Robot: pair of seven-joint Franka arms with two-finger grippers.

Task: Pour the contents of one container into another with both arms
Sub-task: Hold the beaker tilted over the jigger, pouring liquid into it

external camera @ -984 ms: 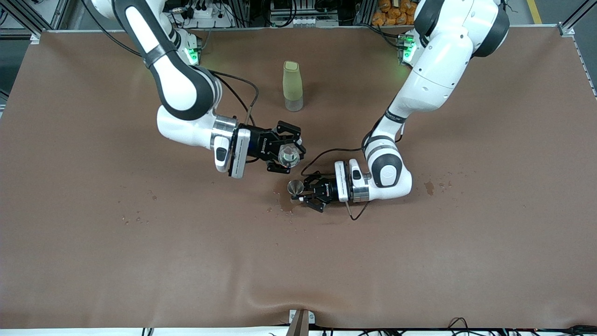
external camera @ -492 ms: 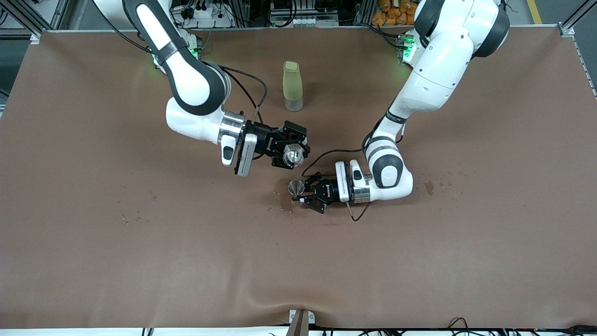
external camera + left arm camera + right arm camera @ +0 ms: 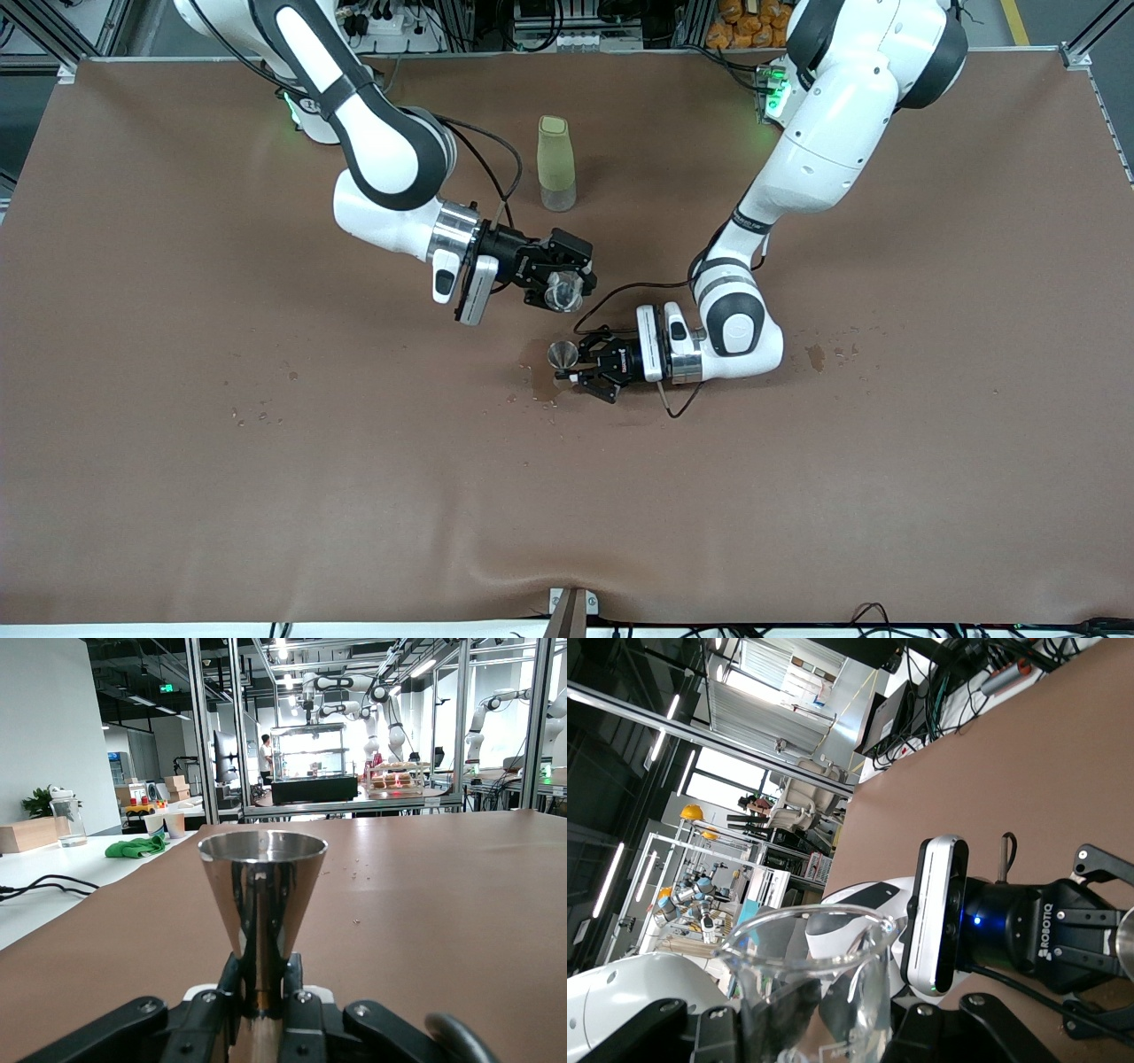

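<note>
The right pincer [image 3: 567, 285] is clenched on a tiny clear glass beaker-like cup with a small pouring lip [image 3: 558, 291], holding it tilted in the air over the middle of the brown desk [image 3: 266, 496]. In the right wrist view the glass cup [image 3: 811, 979] fills the foreground between the dark fingers.

The left pincer [image 3: 571, 365] is low over the desk's middle, clenched on the narrow waist of a small shiny steel hourglass-shaped jigger with a round rim [image 3: 561, 354], which stands upright. In the left wrist view the jigger's [image 3: 261, 904] upper cone rises above the fingers gripping it.

In the front view the cup appears just above the jigger, the two apart.

A dark wet patch [image 3: 542, 383] marks the desk under the jigger. A tall pale-green bottle with a clear base [image 3: 555, 164] stands upright toward the desk's edge where the robots' bases are.
</note>
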